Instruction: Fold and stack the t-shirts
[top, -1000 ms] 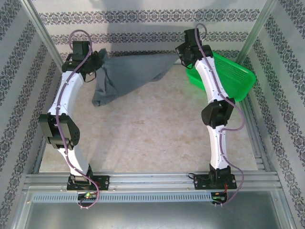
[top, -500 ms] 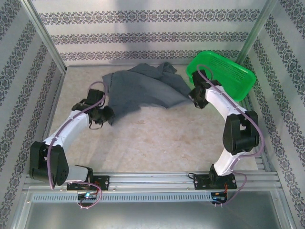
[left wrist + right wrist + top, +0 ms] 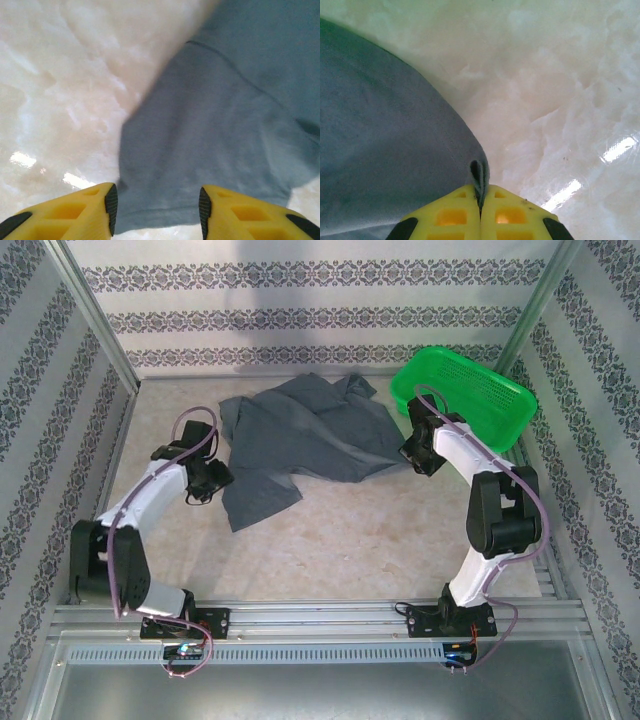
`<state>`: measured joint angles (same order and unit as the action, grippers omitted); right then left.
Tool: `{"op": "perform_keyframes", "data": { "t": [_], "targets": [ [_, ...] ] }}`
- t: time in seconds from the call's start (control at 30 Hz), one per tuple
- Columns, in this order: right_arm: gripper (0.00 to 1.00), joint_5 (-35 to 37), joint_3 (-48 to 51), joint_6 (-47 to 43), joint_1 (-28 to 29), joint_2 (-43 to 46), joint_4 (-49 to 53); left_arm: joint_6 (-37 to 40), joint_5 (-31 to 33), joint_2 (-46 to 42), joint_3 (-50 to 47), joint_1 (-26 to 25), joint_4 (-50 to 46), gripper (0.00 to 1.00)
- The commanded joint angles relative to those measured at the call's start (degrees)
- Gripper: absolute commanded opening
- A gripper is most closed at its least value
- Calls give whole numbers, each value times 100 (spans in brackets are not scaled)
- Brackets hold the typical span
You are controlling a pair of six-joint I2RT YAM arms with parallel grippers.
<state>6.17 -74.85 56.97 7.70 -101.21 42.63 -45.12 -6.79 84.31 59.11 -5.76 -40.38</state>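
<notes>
Pale table, grey t-shirt maybe touching green basket, right gripper pinching it

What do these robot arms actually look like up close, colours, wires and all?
Both the left arm and right arm have smooth white shells, chunky black joints and a thin purple cable looping along them. The left gripper and right gripper have blocky yellow fingers with black pads.

Plain slate-grey t-shirt, rumpled and unfolded, across the far table, near-left flap perhaps a sleeve
</notes>
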Motion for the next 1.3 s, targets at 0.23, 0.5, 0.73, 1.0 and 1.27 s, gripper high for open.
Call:
{"op": "perform_keyframes", "data": {
  "t": [0.23,0.5,0.73,1.0,1.27],
  "targets": [
    [0,130,422,-623,-278,585,205,-247,-809,1054,386,360,500,45],
    [0,-99,240,-755,-279,387,217,-481,-380,1181,343,-76,-581,43],
    [0,-177,166,-840,-237,334,218,-877,-790,895,-264,-630,-536,48],
    [0,-215,27,-915,-181,293,230,-860,-50,944,-107,-786,-840,53],
    [0,-211,32,-969,-199,304,264,-732,-429,1484,-198,-847,-324,49]
  ]
}}
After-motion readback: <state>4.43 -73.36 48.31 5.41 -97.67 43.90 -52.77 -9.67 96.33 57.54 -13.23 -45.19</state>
